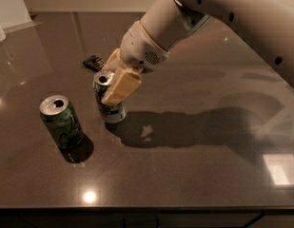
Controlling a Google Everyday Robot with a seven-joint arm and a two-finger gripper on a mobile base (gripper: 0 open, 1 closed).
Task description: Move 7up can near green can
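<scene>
Near the green can (63,125), the down-angled gripper's (110,84) fingers (122,85) pinch the 7up can (113,112).

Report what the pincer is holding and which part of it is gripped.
The pincer holds the 7up can, its fingers clamped on the can's upper body just below the rim.

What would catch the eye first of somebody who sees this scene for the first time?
The big white arm stretched in from the upper right, its gripper closed on the 7up can at mid-table. Just to the left stands the green can, apart from it; a small black object lies behind them.
</scene>
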